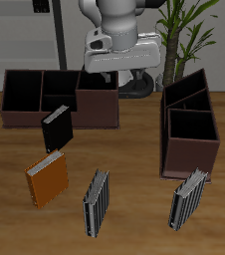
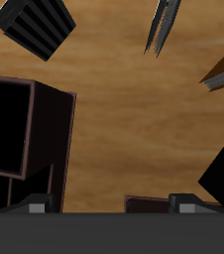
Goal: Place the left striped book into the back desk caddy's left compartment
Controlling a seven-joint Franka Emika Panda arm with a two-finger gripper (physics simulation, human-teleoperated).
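Observation:
The left striped book (image 1: 189, 199) stands near the table's front edge, between the orange book and the other striped book; the wrist view also shows this left striped book (image 2: 35, 25). The back desk caddy (image 1: 35, 118) is a long low dark-brown box at the back of the table. Its left compartment (image 1: 22, 92) is the black end cell farthest from the brown-fronted cell. My gripper (image 1: 134, 88) hangs high near the robot's base, beside the long caddy's brown-fronted end and far from the book. In the wrist view the gripper (image 2: 112, 208) is open with nothing between its fingers.
A second striped book (image 1: 98, 201) (image 2: 162, 28) stands near the front edge. An orange book (image 1: 47, 181) (image 2: 223, 69) stands beside the left striped book. A black book (image 1: 57, 127) (image 2: 218, 174) leans by the long caddy's front. The taller caddy (image 1: 191, 149) (image 2: 45, 139) stands behind the second striped book.

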